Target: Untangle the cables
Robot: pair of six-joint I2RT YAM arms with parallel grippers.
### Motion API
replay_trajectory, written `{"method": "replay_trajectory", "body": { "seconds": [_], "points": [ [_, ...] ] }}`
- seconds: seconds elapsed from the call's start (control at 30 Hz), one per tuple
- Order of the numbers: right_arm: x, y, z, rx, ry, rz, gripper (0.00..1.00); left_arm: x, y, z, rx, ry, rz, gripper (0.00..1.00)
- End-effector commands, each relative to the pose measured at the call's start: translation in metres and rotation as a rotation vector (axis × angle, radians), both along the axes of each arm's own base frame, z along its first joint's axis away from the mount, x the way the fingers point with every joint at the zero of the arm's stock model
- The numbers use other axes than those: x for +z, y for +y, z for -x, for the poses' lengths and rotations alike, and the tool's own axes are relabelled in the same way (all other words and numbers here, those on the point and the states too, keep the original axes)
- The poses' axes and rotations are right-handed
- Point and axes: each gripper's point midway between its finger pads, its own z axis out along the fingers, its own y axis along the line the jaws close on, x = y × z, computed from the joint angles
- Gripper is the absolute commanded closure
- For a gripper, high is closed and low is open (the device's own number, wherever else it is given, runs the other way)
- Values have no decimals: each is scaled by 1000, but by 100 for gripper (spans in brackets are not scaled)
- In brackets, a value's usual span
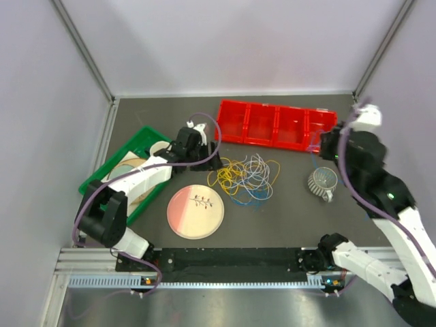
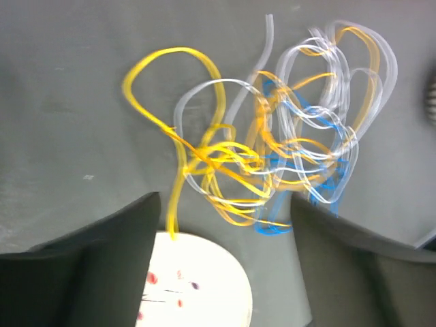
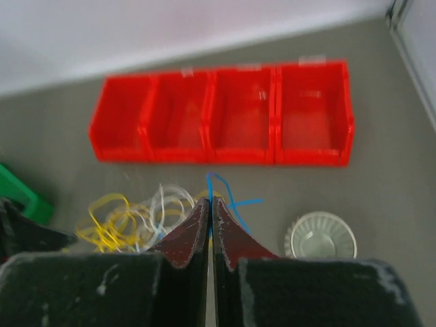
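Note:
The cables (image 1: 246, 178) lie in a tangled heap of yellow, blue and white-grey loops on the dark table. In the left wrist view the cables (image 2: 272, 150) lie just beyond the fingers. My left gripper (image 1: 208, 161) is at the heap's left edge, low over the table, open and empty (image 2: 225, 201). My right gripper (image 1: 328, 146) is raised to the right of the heap. In the right wrist view it (image 3: 211, 201) is shut on a thin blue cable (image 3: 219, 185), which loops out above the fingertips. The rest of the heap (image 3: 129, 218) lies to its left.
A red four-compartment bin (image 1: 276, 126) stands behind the heap. A green tray (image 1: 116, 178) with plates is at the left. A pink plate (image 1: 195, 211) lies in front of the heap. A clear ribbed mug (image 1: 323, 180) sits at the right.

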Motion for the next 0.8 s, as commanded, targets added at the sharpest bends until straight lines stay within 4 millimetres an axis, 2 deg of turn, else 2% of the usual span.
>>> {"method": "replay_trajectory", "body": {
  "seconds": [0.0,0.2,0.23,0.3,0.33,0.4,0.43,0.53,0.57,0.77],
  "points": [
    [-24,14,-6,31,79,-7,100,54,-23,5,-103,-145,44,13],
    [21,4,-4,8,-20,0,100,68,-29,8,-116,-154,68,11],
    [39,2,-3,6,-60,-14,100,70,-28,8,-113,-156,75,11],
    [55,1,-5,2,-95,2,100,70,-28,9,-113,-157,78,11],
    [76,-1,-5,0,-146,-12,100,72,-28,10,-111,-158,83,11],
    [89,-1,-12,-10,-178,21,100,72,-28,11,-110,-157,88,11],
    [106,-2,-14,-20,-221,13,100,75,-29,12,-105,-157,101,11],
    [120,-2,-27,-53,-267,43,100,79,-37,16,-106,-143,174,11],
    [135,-3,-32,-69,-327,45,100,74,-40,22,-122,-121,195,11],
    [152,-10,-71,-152,-365,102,100,72,-45,30,-134,-93,243,11]
  ]
}}
